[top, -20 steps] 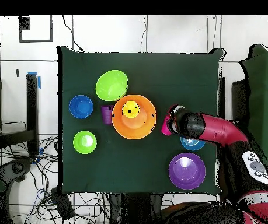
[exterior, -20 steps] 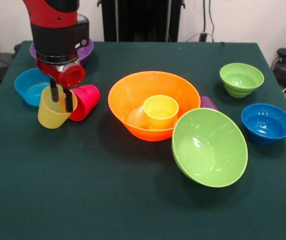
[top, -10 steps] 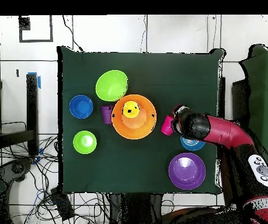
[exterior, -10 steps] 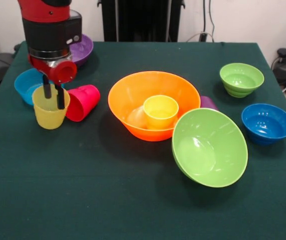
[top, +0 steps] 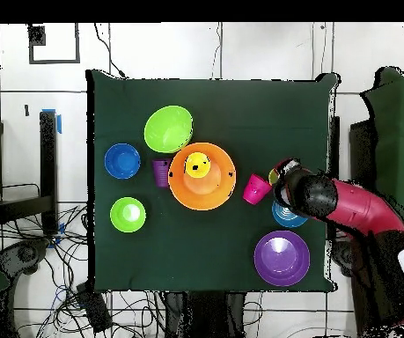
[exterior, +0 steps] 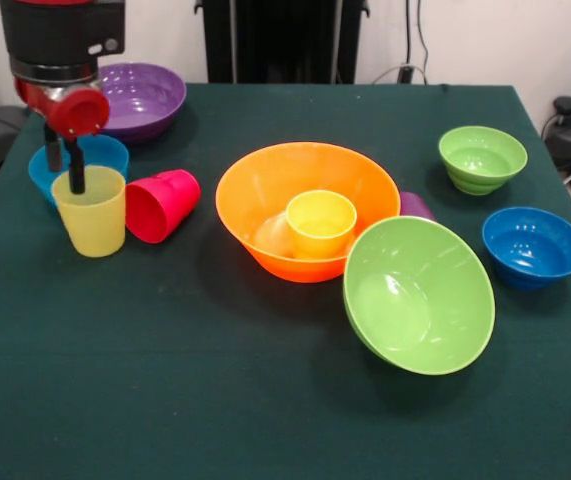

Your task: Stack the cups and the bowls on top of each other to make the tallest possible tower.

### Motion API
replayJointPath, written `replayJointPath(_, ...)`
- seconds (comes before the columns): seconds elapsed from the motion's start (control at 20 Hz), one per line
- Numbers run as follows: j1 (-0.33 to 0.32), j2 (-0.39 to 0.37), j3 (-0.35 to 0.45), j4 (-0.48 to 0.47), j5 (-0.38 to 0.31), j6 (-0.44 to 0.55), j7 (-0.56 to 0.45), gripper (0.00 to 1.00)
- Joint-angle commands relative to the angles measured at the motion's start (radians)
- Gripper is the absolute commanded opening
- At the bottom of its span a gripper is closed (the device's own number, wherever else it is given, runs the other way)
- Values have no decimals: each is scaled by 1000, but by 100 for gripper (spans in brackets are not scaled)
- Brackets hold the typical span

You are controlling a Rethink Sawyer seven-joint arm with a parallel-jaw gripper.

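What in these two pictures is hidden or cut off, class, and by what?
- Purple cup: front view, mostly behind the large green bowl.
- Pale yellow cup: overhead view, nearly covered by the arm.
- Blue bowl: partly hidden by that cup and the gripper.
- Arm: cut off by the front view's top edge.

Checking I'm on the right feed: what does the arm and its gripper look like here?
A thick red arm with a black wrist section and a round red cap at the end. The gripper has two thin black fingers. White markings show near the base in the overhead view.
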Motion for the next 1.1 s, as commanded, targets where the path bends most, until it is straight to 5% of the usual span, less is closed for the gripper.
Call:
replayJointPath(0.05, 2, -18, 73, 49, 25, 127, -66, 100)
replayJointPath(1.1, 117, 58, 17, -21, 66, 45, 73, 100)
